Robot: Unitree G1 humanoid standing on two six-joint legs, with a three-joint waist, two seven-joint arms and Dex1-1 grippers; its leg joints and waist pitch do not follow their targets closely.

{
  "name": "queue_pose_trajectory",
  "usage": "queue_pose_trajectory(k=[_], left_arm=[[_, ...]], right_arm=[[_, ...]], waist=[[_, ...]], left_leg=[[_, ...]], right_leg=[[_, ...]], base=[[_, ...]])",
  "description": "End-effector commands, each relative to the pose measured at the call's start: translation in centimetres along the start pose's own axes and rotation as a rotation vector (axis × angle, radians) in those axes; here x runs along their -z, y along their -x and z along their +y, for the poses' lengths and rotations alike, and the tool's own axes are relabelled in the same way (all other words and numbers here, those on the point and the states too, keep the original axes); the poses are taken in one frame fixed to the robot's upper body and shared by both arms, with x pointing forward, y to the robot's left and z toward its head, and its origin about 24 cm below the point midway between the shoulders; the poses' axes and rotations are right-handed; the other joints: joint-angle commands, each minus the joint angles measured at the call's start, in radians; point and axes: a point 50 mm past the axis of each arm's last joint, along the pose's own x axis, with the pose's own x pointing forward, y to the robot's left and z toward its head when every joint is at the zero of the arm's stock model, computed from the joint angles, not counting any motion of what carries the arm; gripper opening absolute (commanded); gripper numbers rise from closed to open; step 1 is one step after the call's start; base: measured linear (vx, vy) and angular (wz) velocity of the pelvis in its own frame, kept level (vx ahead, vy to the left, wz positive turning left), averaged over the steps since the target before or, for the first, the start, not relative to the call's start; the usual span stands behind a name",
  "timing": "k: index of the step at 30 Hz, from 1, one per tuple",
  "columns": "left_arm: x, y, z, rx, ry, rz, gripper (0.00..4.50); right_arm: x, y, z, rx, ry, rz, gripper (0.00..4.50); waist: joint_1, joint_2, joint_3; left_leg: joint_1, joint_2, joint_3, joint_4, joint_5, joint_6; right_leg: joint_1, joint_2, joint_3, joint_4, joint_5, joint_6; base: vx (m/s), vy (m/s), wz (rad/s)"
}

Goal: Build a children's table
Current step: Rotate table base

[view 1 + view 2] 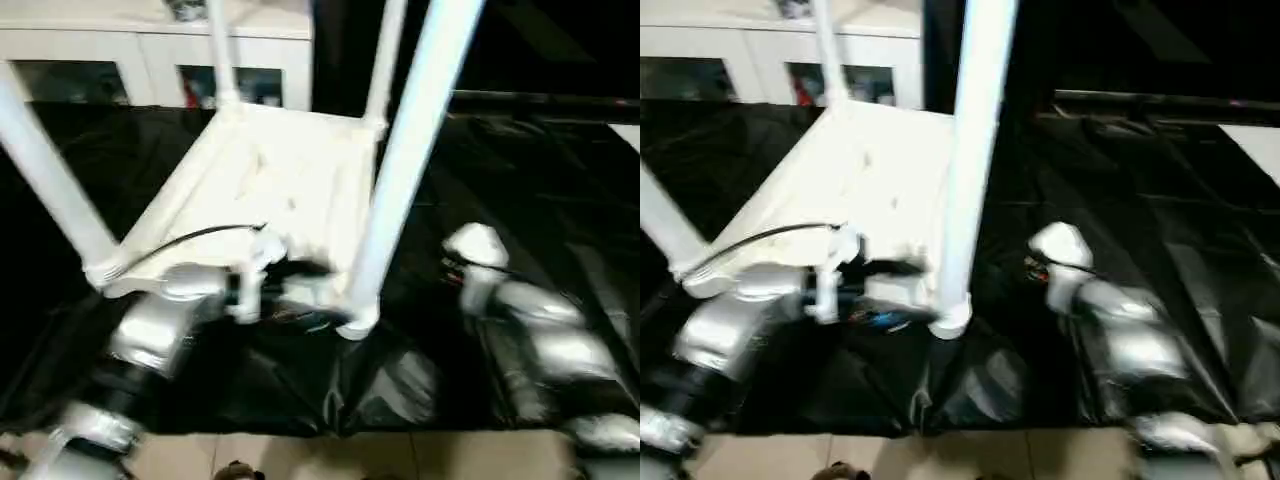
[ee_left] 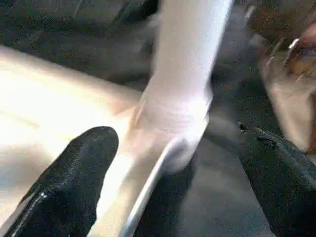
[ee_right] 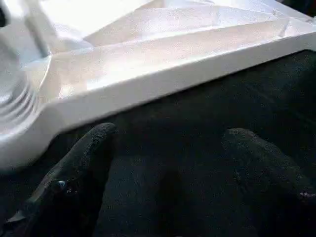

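Four legs stand up from the children's table (image 1: 270,190), which lies upside down in the upper centre of the left eye view on the black cover (image 1: 540,190). It looks light, stiff and smooth, so probably slippery.

In the left wrist view the left gripper (image 2: 173,177) is spread wide around a corner socket, holding nothing.

In the right wrist view the right gripper (image 3: 168,173) is also wide and empty, just beside the rim. The ribbed rim near a corner seems the safest hold.

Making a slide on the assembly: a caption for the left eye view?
White children's table upside down on the black work table, four legs up.
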Motion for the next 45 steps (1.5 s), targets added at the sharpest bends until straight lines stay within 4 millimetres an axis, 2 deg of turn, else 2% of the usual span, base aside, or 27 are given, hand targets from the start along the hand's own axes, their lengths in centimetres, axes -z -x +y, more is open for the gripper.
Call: queue_pose_trajectory(k=[1, 3, 4, 5, 7, 8, 11, 13, 14, 15, 17, 20, 21, 23, 25, 28, 31, 32, 33, 36, 38, 40, 41, 43, 45], left_arm=[[-0.5, -0.7, 0.3, 0.03, -0.067, 0.049, 4.1], [-0.2, -0.6, 0.7, 0.032, -0.089, 0.09, 3.98], [0.0, -0.6, 1.0, 0.037, -0.106, 0.118, 3.86], [0.0, -0.7, 1.2, 0.03, -0.118, 0.132, 3.76], [0.0, -0.8, 1.7, 0.011, -0.14, 0.144, 3.6], [-0.1, -0.9, 1.8, 0.004, -0.149, 0.145, 3.53], [-0.3, -1.2, 2.3, 0.013, -0.136, 0.13, 3.3], [-0.5, -1.3, 2.6, 0.028, -0.126, 0.122, 3.19], [-0.6, -1.5, 2.8, 0.065, -0.117, 0.135, 3.17], [-0.6, -1.5, 2.8, 0.073, -0.114, 0.138, 3.17], [-0.6, -1.5, 2.9, 0.083, -0.112, 0.141, 2.82], [-0.4, -1.6, 3.0, 0.112, -0.092, 0.154, 2.63], [-0.3, -1.6, 3.0, 0.125, -0.084, 0.164, 2.63], [-0.1, -1.7, 2.9, 0.155, -0.076, 0.194, 2.37], [0.1, -1.7, 3.0, 0.159, -0.084, 0.219, 2.33], [0.3, -1.6, 3.2, 0.151, -0.093, 0.24, 1.96], [0.3, -1.5, 3.3, 0.145, -0.092, 0.242, 1.88], [0.3, -1.3, 3.4, 0.144, -0.086, 0.244, 1.6], [0.3, -1.1, 3.4, 0.148, -0.084, 0.251, 1.51], [0.4, -1.0, 3.5, 0.151, -0.08, 0.26, 1.48], [0.6, -0.9, 3.5, 0.156, -0.077, 0.273, 1.13], [0.7, -0.8, 3.5, 0.161, -0.075, 0.286, 1.04], [0.8, -0.7, 3.4, 0.166, -0.069, 0.296, 0.84], [0.9, -0.6, 3.3, 0.193, -0.036, 0.293, 0.84], [0.9, -0.6, 3.2, 0.209, 0.003, 0.265, 0.54]], right_arm=[[-1.0, 0.3, 0.8, -0.087, 0.012, -0.023, 3.84], [-1.2, 1.1, 1.3, -0.153, 0.007, -0.009, 3.84], [-1.3, 1.7, 1.8, -0.202, 0.005, 0.008, 3.84], [-1.4, 2.0, 2.1, -0.226, 0.006, 0.018, 3.84], [-1.5, 2.4, 2.4, -0.253, 0.004, 0.032, 3.84], [-1.5, 2.6, 2.6, -0.263, 0.002, 0.037, 4.1], [-1.7, 3.2, 3.1, -0.301, -0.02, 0.045, 4.21], [-1.8, 3.5, 3.4, -0.317, -0.033, 0.05, 4.41], [-2.0, 3.8, 3.7, -0.329, -0.041, 0.058, 4.48], [-2.1, 3.9, 3.8, -0.33, -0.042, 0.06, 4.48], [-2.1, 4.0, 3.8, -0.33, -0.043, 0.064, 4.5], [-2.0, 4.2, 3.8, -0.322, -0.043, 0.076, 4.5], [-2.1, 4.2, 3.8, -0.319, -0.047, 0.077, 4.5], [-2.1, 4.3, 3.9, -0.318, -0.053, 0.08, 4.5], [-2.1, 4.3, 3.9, -0.318, -0.055, 0.081, 4.5], [-2.1, 4.4, 4.1, -0.317, -0.06, 0.084, 4.5], [-2.1, 4.4, 4.2, -0.318, -0.062, 0.084, 4.5], [-2.1, 4.4, 4.2, -0.319, -0.064, 0.084, 4.5], [-2.1, 4.4, 4.3, -0.319, -0.066, 0.085, 4.5], [-2.1, 4.4, 4.3, -0.319, -0.068, 0.086, 4.5], [-2.1, 4.4, 4.3, -0.321, -0.069, 0.086, 4.5], [-2.1, 4.4, 4.3, -0.322, -0.069, 0.086, 4.5], [-2.2, 4.3, 4.3, -0.324, -0.069, 0.086, 4.5], [-2.3, 4.1, 4.4, -0.329, -0.065, 0.083, 4.5], [-2.3, 3.9, 4.4, -0.33, -0.061, 0.078, 4.5]], waist=[[0.005, 0.004, -0.07], [0.01, 0.006, -0.073], [0.011, 0.005, -0.069], [0.019, 0.004, -0.074], [0.02, 0.002, -0.072], [0.022, 0.001, -0.074], [0.023, -0.001, -0.072], [0.025, 0.003, -0.073], [0.025, -0.001, -0.073], [0.028, 0.0, -0.073], [0.027, 0.001, -0.073], [0.025, 0.002, -0.073], [0.026, 0.005, -0.073], [0.027, 0.005, -0.074], [0.028, 0.004, -0.074], [0.033, 0.007, -0.074], [0.034, 0.006, -0.073], [0.034, 0.006, -0.073], [0.035, 0.006, -0.073], [0.037, 0.006, -0.073], [0.039, 0.005, -0.073], [0.04, 0.004, -0.072], [0.042, 0.003, -0.073], [0.043, 0.002, -0.072], [0.043, 0.001, -0.074]], left_leg=[[0.02, 0.035, -0.018, -0.072, -0.257, 0.018], [0.019, 0.04, -0.02, -0.072, -0.254, 0.019], [0.018, 0.037, -0.019, -0.072, -0.254, 0.027], [0.02, 0.04, -0.02, -0.07, -0.244, 0.031], [0.016, 0.036, -0.019, -0.069, -0.236, 0.039], [0.013, 0.037, -0.021, -0.069, -0.227, 0.036], [0.014, 0.035, -0.019, -0.067, -0.229, 0.034], [0.015, 0.036, -0.02, -0.066, -0.229, 0.035], [0.012, 0.036, -0.02, -0.067, -0.229, 0.035], [0.014, 0.034, -0.019, -0.066, -0.227, 0.036], [0.012, 0.036, -0.022, -0.067, -0.227, 0.033], [0.014, 0.035, -0.021, -0.066, -0.234, 0.029], [0.014, 0.036, -0.022, -0.067, -0.231, 0.028], [0.016, 0.039, -0.023, -0.067, -0.232, 0.027], [0.017, 0.038, -0.023, -0.067, -0.234, 0.028], [0.017, 0.038, -0.023, -0.067, -0.236, 0.027], [0.017, 0.039, -0.024, -0.068, -0.24, 0.024], [0.017, 0.039, -0.024, -0.068, -0.242, 0.023], [0.018, 0.039, -0.024, -0.067, -0.245, 0.022], [0.018, 0.04, -0.024, -0.068, -0.246, 0.021], [0.019, 0.04, -0.024, -0.068, -0.244, 0.021], [0.019, 0.04, -0.024, -0.068, -0.247, 0.021], [0.019, 0.04, -0.023, -0.067, -0.243, 0.021], [0.02, 0.04, -0.024, -0.068, -0.239, 0.022], [0.016, 0.04, -0.024, -0.068, -0.221, 0.024]], right_leg=[[0.046, -0.064, 0.046, -0.082, -0.297, -0.166], [0.046, -0.068, 0.046, -0.078, -0.289, -0.176], [0.045, -0.063, 0.046, -0.085, -0.29, -0.172], [0.048, -0.066, 0.047, -0.079, -0.265, -0.17], [0.048, -0.063, 0.046, -0.083, -0.259, -0.163], [0.049, -0.069, 0.045, -0.079, -0.253, -0.17], [0.049, -0.07, 0.044, -0.084, -0.272, -0.176], [0.049, -0.072, 0.044, -0.083, -0.279, -0.177], [0.05, -0.072, 0.044, -0.085, -0.279, -0.175], [0.049, -0.071, 0.043, -0.088, -0.289, -0.168], [0.051, -0.074, 0.042, -0.087, -0.293, -0.169], [0.049, -0.075, 0.042, -0.088, -0.296, -0.176], [0.05, -0.075, 0.042, -0.087, -0.291, -0.178], [0.05, -0.076, 0.043, -0.085, -0.274, -0.187], [0.05, -0.075, 0.042, -0.085, -0.27, -0.188], [0.051, -0.076, 0.042, -0.085, -0.262, -0.191], [0.052, -0.078, 0.042, -0.085, -0.273, -0.19], [0.052, -0.078, 0.042, -0.086, -0.277, -0.191], [0.052, -0.079, 0.042, -0.087, -0.282, -0.191], [0.052, -0.078, 0.042, -0.087, -0.282, -0.191], [0.052, -0.079, 0.042, -0.085, -0.274, -0.195], [0.051, -0.08, 0.043, -0.087, -0.286, -0.192], [0.051, -0.08, 0.043, -0.087, -0.288, -0.191], [0.051, -0.08, 0.042, -0.086, -0.289, -0.188], [0.053, -0.081, 0.043, -0.082, -0.266, -0.194]], base=[[0.0, 0.0, 0.0], [0.0, 0.0, 0.0], [0.0, 0.0, 0.0], [0.0, 0.0, 0.0], [0.0, 0.0, 0.0], [0.0, 0.0, 0.0], [0.0, 0.0, 0.0], [0.0, 0.0, 0.0], [0.0, 0.0, 0.0], [0.0, 0.0, 0.0], [0.0, 0.0, 0.0], [0.0, 0.0, 0.0], [0.0, 0.0, 0.0], [0.0, 0.0, 0.0], [0.0, 0.0, 0.0], [0.0, 0.0, 0.0], [0.0, 0.0, 0.0], [0.0, 0.0, 0.0], [0.0, 0.0, 0.0], [0.0, 0.0, 0.0], [0.0, 0.0, 0.0], [0.0, 0.0, 0.0], [0.0, 0.0, 0.0], [0.0, 0.0, 0.0], [0.0, 0.0, 0.0]])
